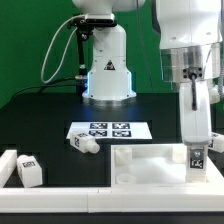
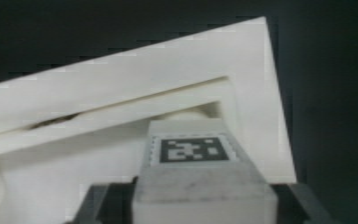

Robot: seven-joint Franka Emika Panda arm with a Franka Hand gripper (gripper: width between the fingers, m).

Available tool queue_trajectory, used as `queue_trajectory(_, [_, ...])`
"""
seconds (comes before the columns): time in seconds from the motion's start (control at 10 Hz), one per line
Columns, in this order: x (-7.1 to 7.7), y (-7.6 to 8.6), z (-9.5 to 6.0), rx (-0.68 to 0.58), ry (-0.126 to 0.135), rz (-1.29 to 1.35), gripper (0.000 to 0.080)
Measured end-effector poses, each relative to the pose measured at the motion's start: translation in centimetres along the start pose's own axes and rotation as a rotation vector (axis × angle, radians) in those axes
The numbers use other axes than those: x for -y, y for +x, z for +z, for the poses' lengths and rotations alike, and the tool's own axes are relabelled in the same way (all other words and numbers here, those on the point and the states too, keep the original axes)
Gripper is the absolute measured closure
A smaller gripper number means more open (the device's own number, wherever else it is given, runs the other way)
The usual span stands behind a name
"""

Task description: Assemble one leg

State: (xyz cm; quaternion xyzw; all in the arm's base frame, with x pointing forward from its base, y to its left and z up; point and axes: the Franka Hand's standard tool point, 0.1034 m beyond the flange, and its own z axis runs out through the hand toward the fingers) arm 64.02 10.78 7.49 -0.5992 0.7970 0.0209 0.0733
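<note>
My gripper (image 1: 196, 132) is shut on a white leg (image 1: 197, 155) with a black-and-white tag and holds it upright over the right end of the big white square panel (image 1: 150, 165). In the wrist view the leg (image 2: 194, 152) fills the space between my two dark fingers (image 2: 108, 200), its tip over the panel's corner (image 2: 247, 70) inside the raised rim. Another leg (image 1: 84, 144) lies on the table in front of the marker board. A third leg (image 1: 28, 170) lies at the exterior view's left.
The marker board (image 1: 108, 130) lies flat mid-table. The robot base (image 1: 108, 70) stands behind it. A white rail (image 1: 60, 196) runs along the table's front edge, with a white block (image 1: 6, 165) at its left end.
</note>
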Motion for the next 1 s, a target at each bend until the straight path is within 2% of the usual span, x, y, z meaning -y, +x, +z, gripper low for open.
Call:
queue_trajectory(0.4, [0.1, 0.3, 0.3, -0.006, 0.018, 0.140, 0.0509])
queue_trajectory(0.6, [0.1, 0.4, 0.3, -0.007, 0.017, 0.132, 0.0509])
queue_trajectory(0.7, [0.4, 0.2, -0.1, -0.002, 0.031, 0.123, 0.0275])
queue_trajectory(0.8, [0.7, -0.3, -1.6, 0.015, 0.054, 0.101, 0.0275])
queue_trajectory(0.9, [0.9, -0.4, -3.3, 0.033, 0.068, 0.076, 0.0178])
queue_trajectory(1.0, [1.1, -0.4, -4.4, 0.044, 0.073, 0.074, 0.0178])
